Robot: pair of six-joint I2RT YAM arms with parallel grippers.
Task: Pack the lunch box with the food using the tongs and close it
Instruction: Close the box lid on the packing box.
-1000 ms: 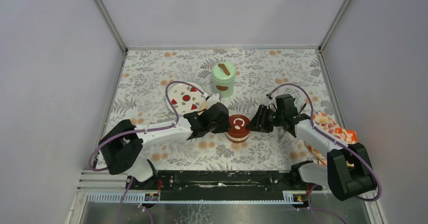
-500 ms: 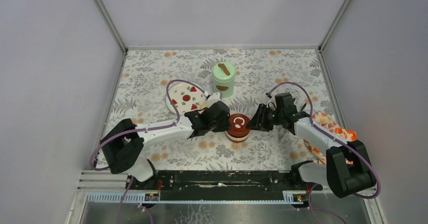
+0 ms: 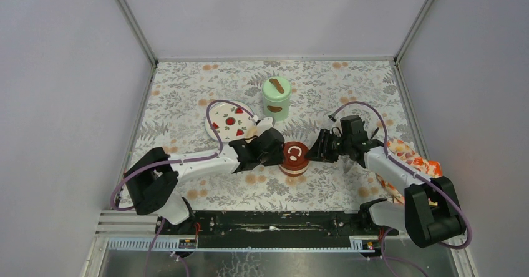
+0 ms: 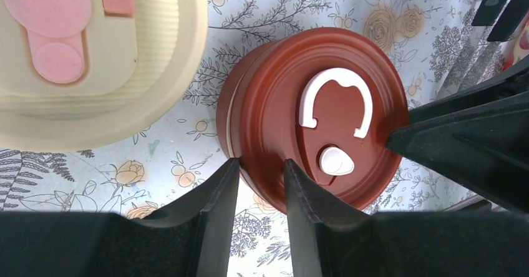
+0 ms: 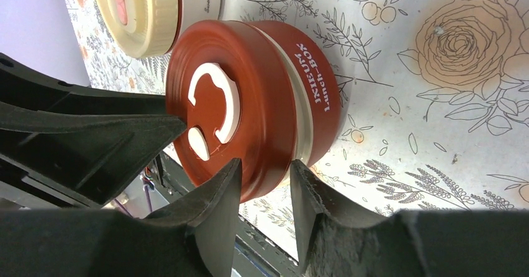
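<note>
A small round bowl with a dark-red lid (image 3: 294, 155) stands mid-table, part of the lunch box set. My left gripper (image 4: 259, 168) is shut on the near rim of that lid (image 4: 312, 115), one finger over it and one under. From the opposite side my right gripper (image 5: 263, 168) pinches the lid's rim (image 5: 249, 102) the same way. The cream-lidded bowl (image 4: 81, 58) sits right beside it, behind my left gripper (image 3: 279, 154). Further back stands the mint-green jar (image 3: 276, 98) with its lid on. The food is out of view and the tongs are partly hidden by my right gripper.
A white plate with red fruit pictures (image 3: 229, 121) lies left of the jar, partly under the left arm's cable. An orange patterned cloth (image 3: 412, 158) lies at the right edge under the right arm. Grey walls close the table in on three sides.
The left gripper has closed slightly on the dark-red lid. Otherwise nothing has visibly moved.
</note>
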